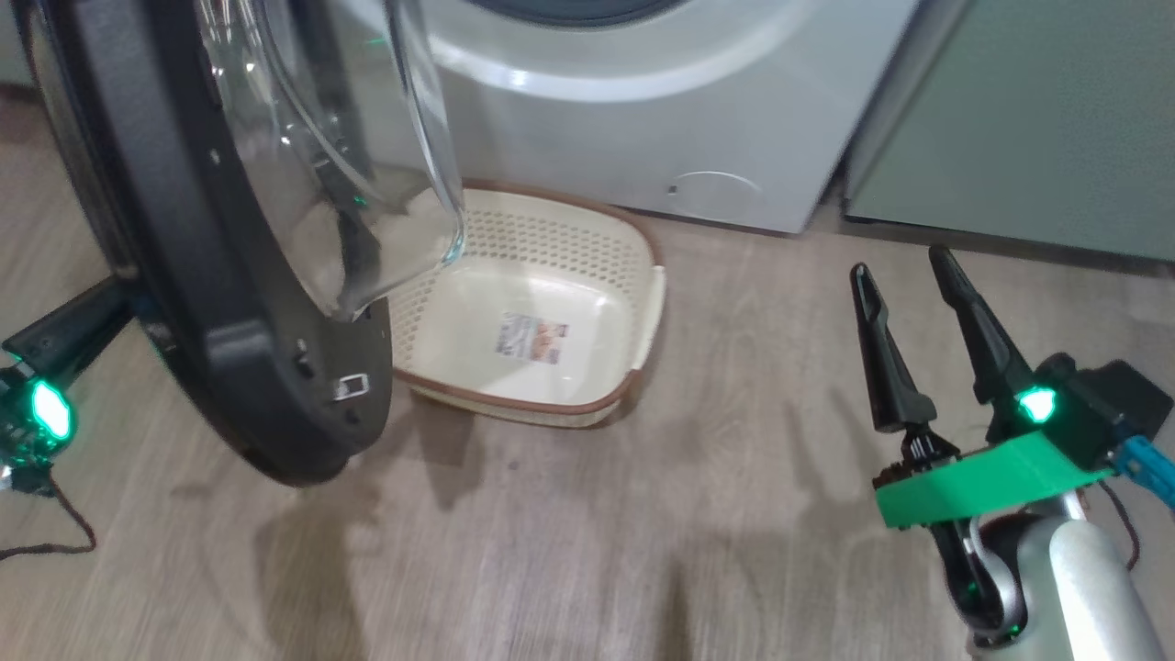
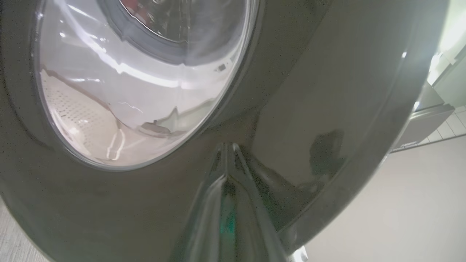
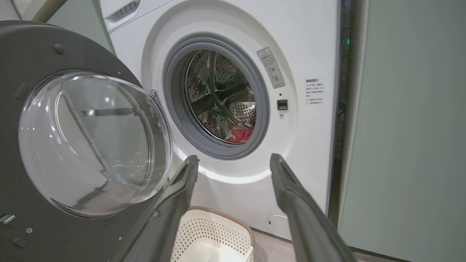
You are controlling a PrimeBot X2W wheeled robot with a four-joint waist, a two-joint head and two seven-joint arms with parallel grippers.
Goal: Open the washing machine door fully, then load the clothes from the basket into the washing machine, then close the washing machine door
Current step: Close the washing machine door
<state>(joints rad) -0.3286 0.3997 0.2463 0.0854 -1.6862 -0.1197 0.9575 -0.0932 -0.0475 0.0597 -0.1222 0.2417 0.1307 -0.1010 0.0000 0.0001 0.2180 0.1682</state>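
Left claw [image 2: 227, 156] against washing machine door [image 2: 309, 91]

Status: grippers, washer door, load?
Left gripper shut, tips against open glossy black round door. Right gripper open, empty. Red garments in steel drum; cream perforated basket empty.

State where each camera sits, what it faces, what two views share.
Head view: on the head, looking down at the basket and washing machine door; open right gripper lower right.
Left wrist view: left wrist, facing the door's black outer face; shut left gripper points at it.
Right wrist view: right wrist, facing the washing machine, clothes in its drum; own fingers spread.
Shared: head and right wrist show door and basket.
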